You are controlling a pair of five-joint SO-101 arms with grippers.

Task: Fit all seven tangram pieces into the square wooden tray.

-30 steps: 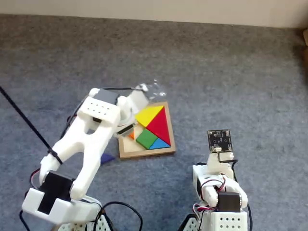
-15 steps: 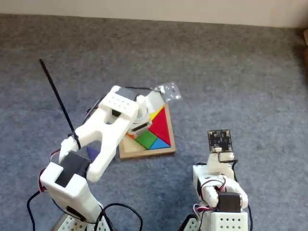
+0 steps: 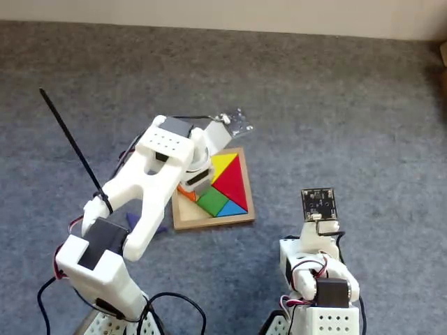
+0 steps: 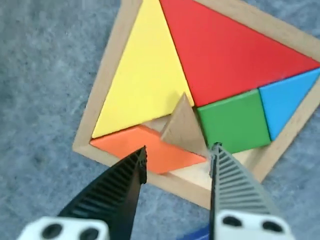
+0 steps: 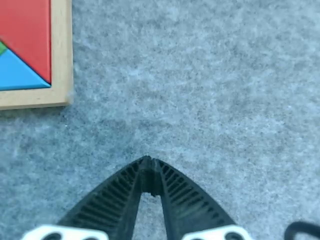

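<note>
One tan triangle [image 4: 183, 125], likely light, stiff and slick, best pinched across its sloping edges, lies below the open, empty left gripper [image 4: 179, 148]

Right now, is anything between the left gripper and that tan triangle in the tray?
Nothing visible does. The left gripper is open, fingertips either side of the tan triangle, which lies against the orange parallelogram in the wooden tray.

Yellow triangle [image 4: 140, 80], red triangle [image 4: 225, 50], green square [image 4: 235, 122], blue triangle [image 4: 290, 102], orange parallelogram [image 4: 150, 152] and tan triangle [image 4: 182, 127] sit against a pale wooden tray [image 4: 107, 75] and grey worktop [image 4: 40, 65].
</note>
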